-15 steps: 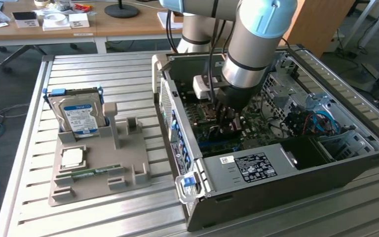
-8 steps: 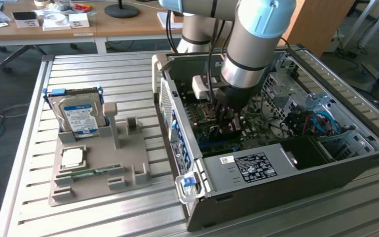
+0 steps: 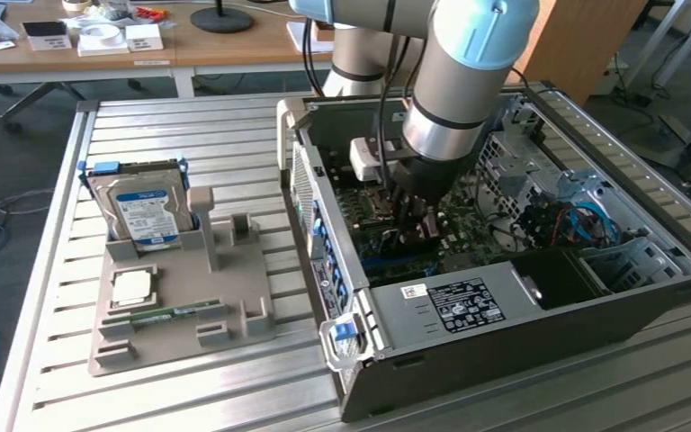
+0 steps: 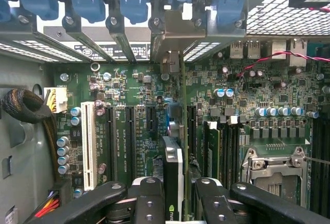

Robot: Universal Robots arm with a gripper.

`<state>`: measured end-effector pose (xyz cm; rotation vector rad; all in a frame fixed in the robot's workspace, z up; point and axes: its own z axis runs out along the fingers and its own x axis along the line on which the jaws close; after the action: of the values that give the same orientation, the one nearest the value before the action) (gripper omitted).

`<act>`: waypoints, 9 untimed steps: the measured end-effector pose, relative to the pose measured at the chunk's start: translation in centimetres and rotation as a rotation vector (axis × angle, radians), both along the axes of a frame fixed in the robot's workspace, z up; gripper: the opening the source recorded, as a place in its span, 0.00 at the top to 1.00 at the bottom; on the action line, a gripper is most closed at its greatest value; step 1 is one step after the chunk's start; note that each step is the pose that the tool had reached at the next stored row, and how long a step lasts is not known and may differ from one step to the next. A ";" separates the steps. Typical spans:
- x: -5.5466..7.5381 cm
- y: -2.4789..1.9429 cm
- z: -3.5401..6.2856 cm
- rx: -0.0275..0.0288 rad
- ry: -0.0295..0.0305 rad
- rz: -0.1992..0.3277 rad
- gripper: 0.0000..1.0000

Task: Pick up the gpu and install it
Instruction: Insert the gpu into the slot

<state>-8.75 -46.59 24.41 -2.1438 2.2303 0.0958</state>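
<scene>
The black-fingered gripper (image 4: 172,195) clamped the thin, flat gpu (image 4: 172,170) edge-on above the green motherboard (image 4: 247,126) inside the open metal computer case (image 3: 633,310).

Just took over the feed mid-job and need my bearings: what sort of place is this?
Most likely a robotics lab set up for PC assembly. An open computer case lies on a slatted metal table, a parts tray holds a hard drive, and cluttered office desks stand behind.
</scene>
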 end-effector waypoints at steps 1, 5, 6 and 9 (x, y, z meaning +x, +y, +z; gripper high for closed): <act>0.0 0.00 0.00 0.0000 -0.0002 0.000 0.72; -0.1 0.00 0.00 0.0000 -0.0017 0.000 0.72; -0.1 0.00 0.00 0.0000 -0.0020 0.000 0.72; -0.2 0.00 0.02 0.0000 -0.0029 0.000 0.72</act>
<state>-8.93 -46.59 24.43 -2.1424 2.2288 0.0926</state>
